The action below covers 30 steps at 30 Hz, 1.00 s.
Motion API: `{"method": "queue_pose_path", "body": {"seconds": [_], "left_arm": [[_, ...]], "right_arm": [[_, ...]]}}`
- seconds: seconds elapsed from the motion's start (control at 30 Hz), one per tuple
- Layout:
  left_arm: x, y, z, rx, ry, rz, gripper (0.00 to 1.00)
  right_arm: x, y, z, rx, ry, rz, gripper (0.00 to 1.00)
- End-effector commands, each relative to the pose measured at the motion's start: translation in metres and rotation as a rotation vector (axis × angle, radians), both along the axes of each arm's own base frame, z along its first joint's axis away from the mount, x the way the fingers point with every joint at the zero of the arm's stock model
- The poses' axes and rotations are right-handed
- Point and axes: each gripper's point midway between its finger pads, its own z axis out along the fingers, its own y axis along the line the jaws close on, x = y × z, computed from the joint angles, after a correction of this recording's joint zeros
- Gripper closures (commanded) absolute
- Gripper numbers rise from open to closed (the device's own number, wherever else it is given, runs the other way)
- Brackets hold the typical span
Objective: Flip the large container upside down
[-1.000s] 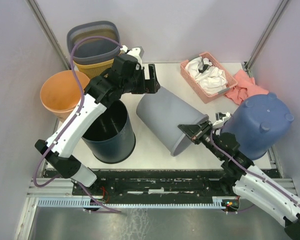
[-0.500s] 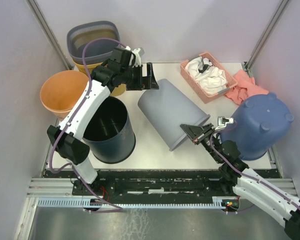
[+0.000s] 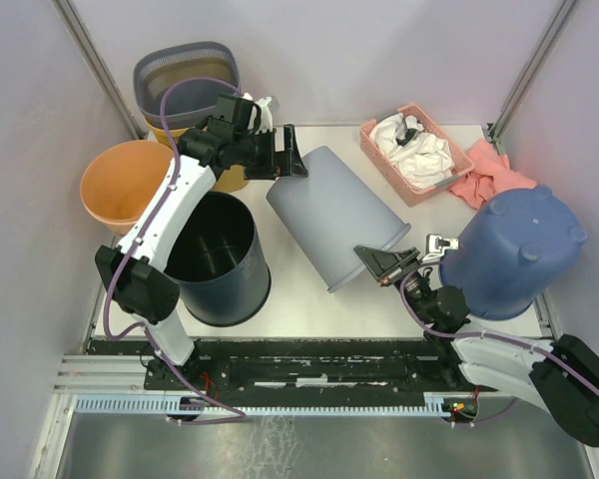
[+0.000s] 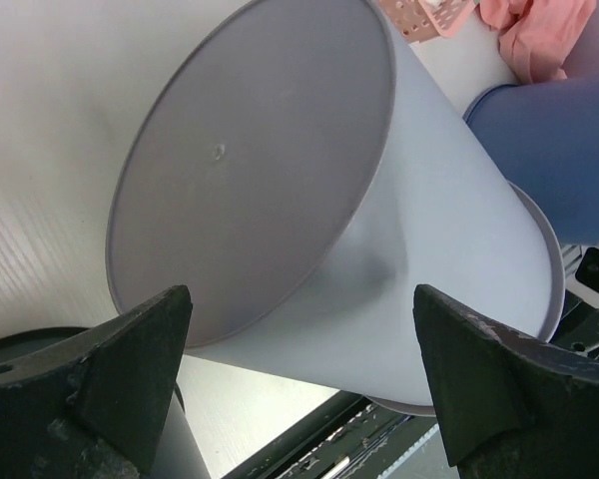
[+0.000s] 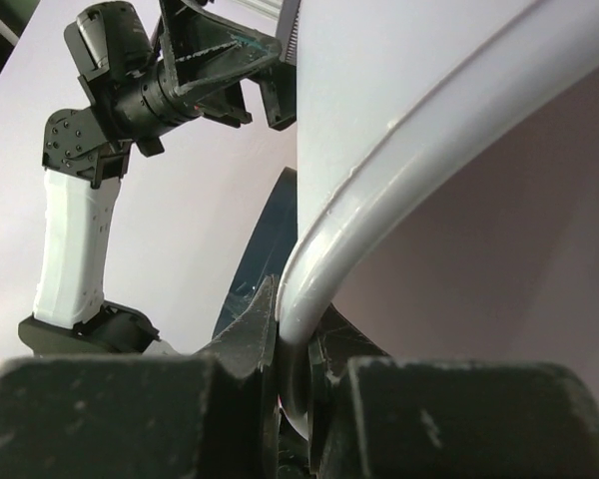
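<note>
The large grey container (image 3: 334, 215) lies tilted on the white table, its base toward the back left and its open rim toward the front right. My right gripper (image 3: 379, 264) is shut on the rim; in the right wrist view the rim (image 5: 379, 170) runs down between the closed jaws of the right gripper (image 5: 301, 364). My left gripper (image 3: 285, 155) is open and empty, just behind the container's base. In the left wrist view the round base (image 4: 250, 170) fills the frame above the left gripper (image 4: 299, 309), whose fingers stand wide apart and touch nothing.
A dark navy bin (image 3: 217, 257) stands upright left of the container. An orange bucket (image 3: 120, 185) and a grey mesh basket (image 3: 185, 80) stand at the back left. A blue tub (image 3: 519, 249) sits upside down at right. A pink tray (image 3: 414, 150) of cloths and a pink rag (image 3: 489, 175) lie at back right.
My left gripper has moved lower, still just behind the container's base. The right gripper has barely moved with the rim, and the container lies about where it did.
</note>
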Motion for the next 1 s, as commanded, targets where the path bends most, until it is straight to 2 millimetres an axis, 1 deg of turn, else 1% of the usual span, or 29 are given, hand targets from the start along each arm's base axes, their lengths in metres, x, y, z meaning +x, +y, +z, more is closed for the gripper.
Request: {"method": "queue_pose_path", "body": {"seconds": [0.0,0.07,0.13,0.2,0.27,0.3,0.4,0.47,0.57,0.67,0.8,0.97], "left_arm": [[0.006,-0.004,0.033,-0.051,-0.102,-0.04,0.01],[0.011,0.0,0.042,-0.055,-0.121,-0.034,0.01],[0.013,0.0,0.048,-0.066,-0.126,-0.048,0.01],[0.018,0.002,0.048,-0.048,-0.13,-0.041,0.01],[0.024,0.004,0.044,-0.037,-0.127,-0.038,0.01],[0.023,0.001,0.041,-0.045,-0.117,-0.056,0.01],[0.018,-0.01,0.023,-0.068,-0.044,-0.13,0.01],[0.017,-0.011,0.011,-0.061,-0.009,-0.144,0.02],[0.01,-0.017,0.011,-0.093,-0.004,-0.198,0.02],[-0.002,-0.022,0.016,-0.13,0.001,-0.252,0.04],[-0.018,-0.029,0.03,-0.164,-0.012,-0.293,0.05],[-0.032,-0.037,0.062,-0.253,-0.032,-0.315,0.07]], "right_arm": [[-0.016,0.0,0.035,0.062,-0.177,0.034,0.98],[-0.014,0.001,0.034,0.045,-0.185,0.03,0.98],[-0.009,-0.001,0.026,0.038,-0.158,0.002,0.98],[-0.007,-0.002,0.02,0.02,-0.149,-0.013,0.98],[-0.005,-0.002,0.012,0.004,-0.129,-0.019,0.98],[-0.004,-0.002,0.01,-0.001,-0.124,-0.02,0.98],[-0.004,-0.001,0.006,-0.015,-0.118,-0.021,0.98],[-0.004,0.0,0.006,-0.019,-0.121,-0.02,0.98],[-0.003,0.002,0.004,-0.03,-0.119,-0.016,0.98],[0.0,0.004,-0.004,-0.047,-0.098,-0.017,0.98],[0.007,0.012,-0.012,-0.069,-0.071,-0.009,0.98],[0.018,0.031,-0.016,-0.076,-0.031,0.031,0.98]]}}
